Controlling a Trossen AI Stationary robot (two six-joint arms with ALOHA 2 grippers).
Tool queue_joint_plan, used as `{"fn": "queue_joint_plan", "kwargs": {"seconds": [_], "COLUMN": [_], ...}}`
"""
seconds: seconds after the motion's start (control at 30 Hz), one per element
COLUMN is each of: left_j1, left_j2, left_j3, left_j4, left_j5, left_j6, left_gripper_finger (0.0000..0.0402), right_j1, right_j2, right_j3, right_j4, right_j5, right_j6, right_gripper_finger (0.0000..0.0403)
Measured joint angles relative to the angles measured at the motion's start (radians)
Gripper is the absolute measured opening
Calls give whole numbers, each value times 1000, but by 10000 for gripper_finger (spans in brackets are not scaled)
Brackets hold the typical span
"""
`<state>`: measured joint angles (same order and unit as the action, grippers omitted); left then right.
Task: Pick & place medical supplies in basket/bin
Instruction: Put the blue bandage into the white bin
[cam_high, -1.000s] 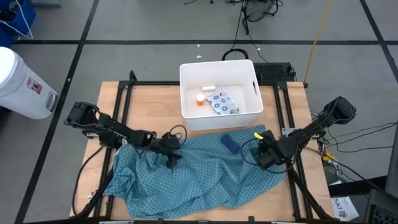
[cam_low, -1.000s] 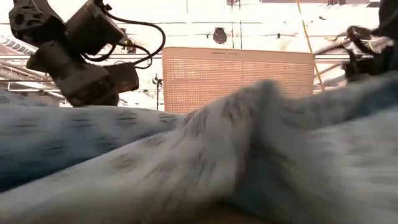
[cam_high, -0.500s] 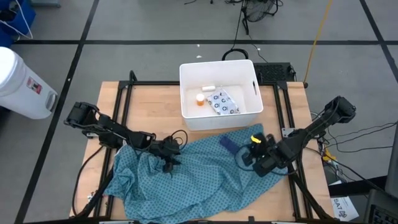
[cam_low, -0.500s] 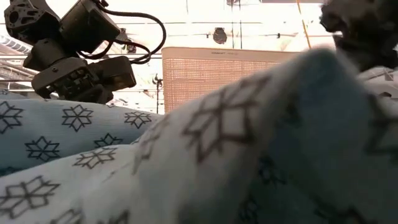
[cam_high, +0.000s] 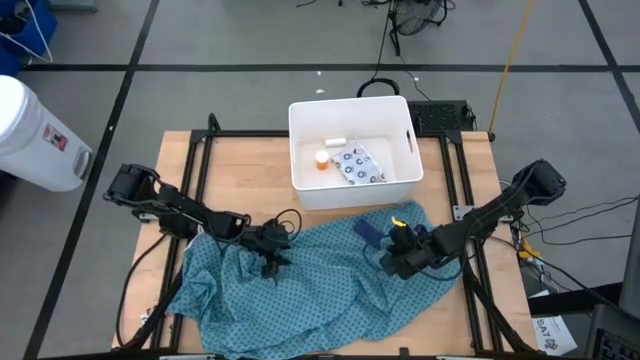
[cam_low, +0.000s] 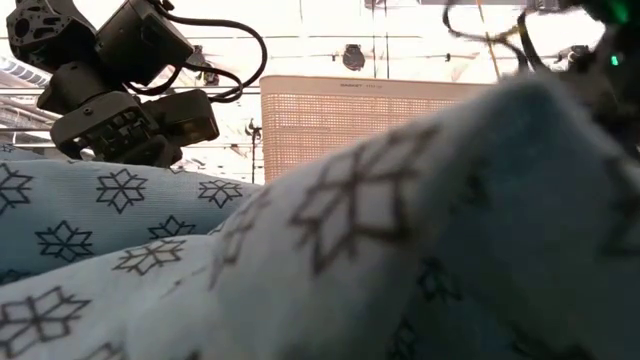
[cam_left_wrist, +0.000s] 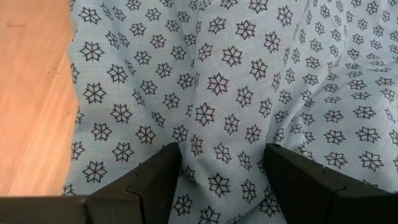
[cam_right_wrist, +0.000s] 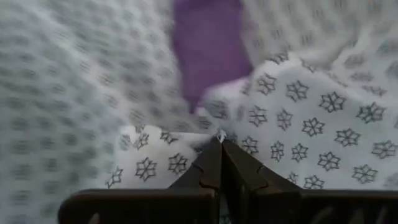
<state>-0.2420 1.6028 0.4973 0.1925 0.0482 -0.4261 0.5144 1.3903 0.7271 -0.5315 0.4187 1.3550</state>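
High view: white tub (cam_high: 405, 150) sits at the far middle of the table and already holds three supplies: orange pill bottle (cam_high: 321, 160), flat white packet (cam_high: 358, 165), small white tube (cam_high: 335, 140). The fourth, the dark blue block (cam_high: 367, 231), lies outside, on the teal cloth (cam_high: 300, 290) just in front of the tub's near wall. Right gripper (cam_high: 397, 255) is down on the cloth just beside the block, on its near-right side, not on it. Left gripper (cam_high: 270, 248) sits on the cloth's left part, well apart from the block. So by my read three of four are done; what's left is grab the block, lift it over the wall, drop it in. Low view: mostly cloth folds filling the picture, left arm's wrist up top, tub wall (cam_low: 380, 125) behind; the block is hidden here. Left wrist view: fingers (cam_left_wrist: 155, 180) spread wide, pressed into the cloth (cam_left_wrist: 236, 93) with a fold between them, nothing gripped; bare table (cam_left_wrist: 31, 93) at one side. Right wrist view: fingertips closed together to a point, seemingly with a pinch of cloth (cam_right_wrist: 298, 124) at the tip, though I can't confirm that; block (cam_right_wrist: 208, 43) shows purple-blue ahead of the tips, partly tucked in a fold. It'll have to open before it can take the block.
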Motion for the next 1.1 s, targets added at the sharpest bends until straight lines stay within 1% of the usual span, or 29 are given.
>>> {"fn": "queue_joint_plan", "kwargs": {"seconds": [0.1,0.17,0.33,0.43,0.57,0.73,0.8,0.9,1.1], "left_j1": [0,0,7,7,7,7,8,8,8], "left_j2": [0,0,-1,-1,-1,-1,-1,0,0], "left_j3": [0,0,3,3,2,2,1,1,1], "left_j4": [-2,-4,-24,-19,-16,-14,-14,-11,-11], "left_j5": [-1,-1,2,1,0,-1,-4,-4,-4], "left_j6": [3,4,5,3,4,4,4,4,4], "left_gripper_finger": [243,243,243,243,243,243,243,243,243], "right_j1": [-4,-1,33,63,85,86,90,96,96], "right_j2": [-3,-10,-10,-16,-25,-25,-25,-27,-27], "right_j3": [-45,-61,-66,-54,-3,107,157,242,372], "right_j4": [-36,-101,-389,-501,-599,-828,-882,-912,-915], "right_j5": [-55,-90,-158,-153,-95,-57,-1,101,284], "right_j6": [77,143,363,444,485,529,530,493,389], "right_gripper_finger": [0,0,0,0,0,0,0,0,0]}}
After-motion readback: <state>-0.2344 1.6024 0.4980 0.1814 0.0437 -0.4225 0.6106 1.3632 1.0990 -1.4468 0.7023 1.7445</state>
